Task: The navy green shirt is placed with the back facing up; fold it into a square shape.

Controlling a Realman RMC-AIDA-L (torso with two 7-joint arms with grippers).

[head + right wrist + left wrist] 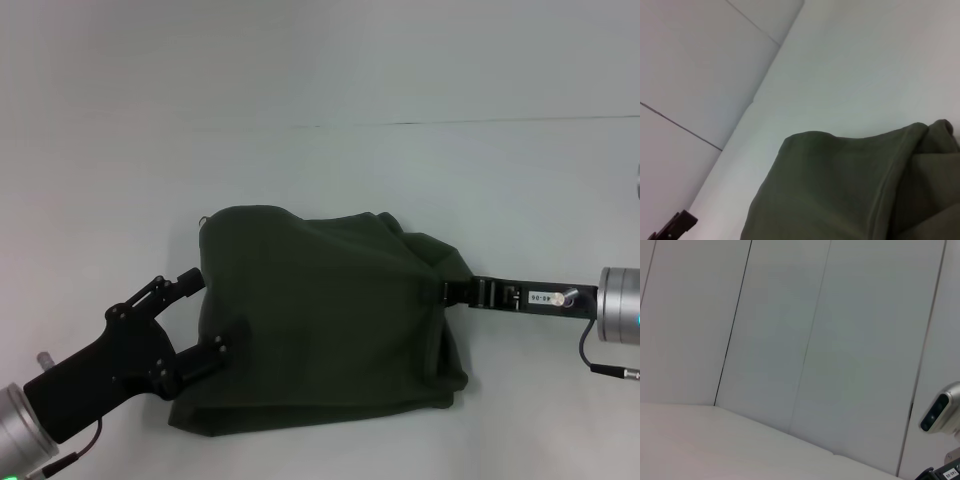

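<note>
My left gripper (205, 312) sits spread at the navy green shirt (320, 310), one finger over its edge. Opposite, my right gripper (448, 292) meets the far edge; I cannot tell its grip.

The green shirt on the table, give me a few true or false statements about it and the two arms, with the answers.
1. The navy green shirt lies already folded into a bundle. True.
2. The left gripper is at the shirt's left edge. True.
3. The right gripper hangs high above the shirt. False: it meets the shirt's right edge.
4. The shirt hangs off the table. False: it lies wholly on it.
5. The shirt has a large print. False: it is plain.
</note>
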